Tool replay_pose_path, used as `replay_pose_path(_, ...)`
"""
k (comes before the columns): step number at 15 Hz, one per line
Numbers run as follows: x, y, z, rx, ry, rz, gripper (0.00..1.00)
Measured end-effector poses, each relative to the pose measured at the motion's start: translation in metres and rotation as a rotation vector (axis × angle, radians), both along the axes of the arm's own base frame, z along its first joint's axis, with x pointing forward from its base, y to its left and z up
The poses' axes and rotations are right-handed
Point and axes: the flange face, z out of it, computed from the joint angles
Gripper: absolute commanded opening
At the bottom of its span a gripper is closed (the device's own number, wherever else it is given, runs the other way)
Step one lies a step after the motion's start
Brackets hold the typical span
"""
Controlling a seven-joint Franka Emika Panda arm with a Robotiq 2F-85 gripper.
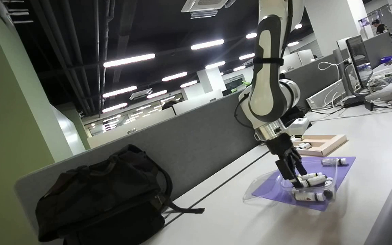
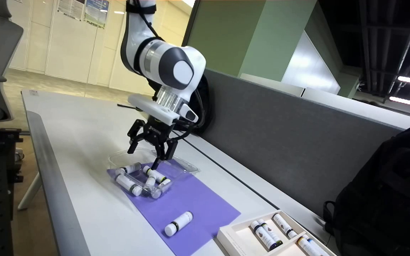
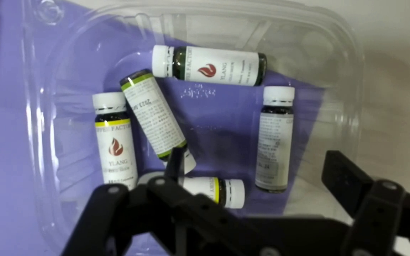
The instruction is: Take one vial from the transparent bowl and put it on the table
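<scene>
The transparent bowl (image 3: 355,71) holds several white-labelled vials lying on their sides. In the wrist view, one vial (image 3: 274,149) lies at the right, one (image 3: 222,65) across the far side, and others at the left, including a slanted one (image 3: 155,113). My gripper (image 3: 256,170) is open and empty, with its fingers spread wide over the bowl. The right-hand vial appears between the fingertips. The left finger overlaps the slanted vial's cap; I cannot tell if they touch. The gripper is above the bowl in both exterior views (image 1: 300,178) (image 2: 142,159). The white table (image 2: 84,149) lies beneath.
A purple mat (image 2: 205,206) lies partly under the bowl, with a loose vial (image 2: 178,223) on it. A pale wooden tray (image 2: 233,233) holds several vials. A grey divider (image 1: 196,136) runs along the table. A black backpack (image 1: 104,197) stands against it.
</scene>
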Motion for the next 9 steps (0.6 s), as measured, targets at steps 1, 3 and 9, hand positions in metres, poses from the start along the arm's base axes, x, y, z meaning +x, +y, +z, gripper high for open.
replay_pose_path(1, -0.0001, 0.0014, 0.0004, -0.012, -0.003, -0.002, 1.0)
replay_pose_path(3, -0.0008, 0.0035, 0.0003, -0.035, -0.008, -0.011, 1.0)
replay_pose_path(9, -0.002, 0.0061, -0.0003, -0.06, -0.012, -0.031, 1.0)
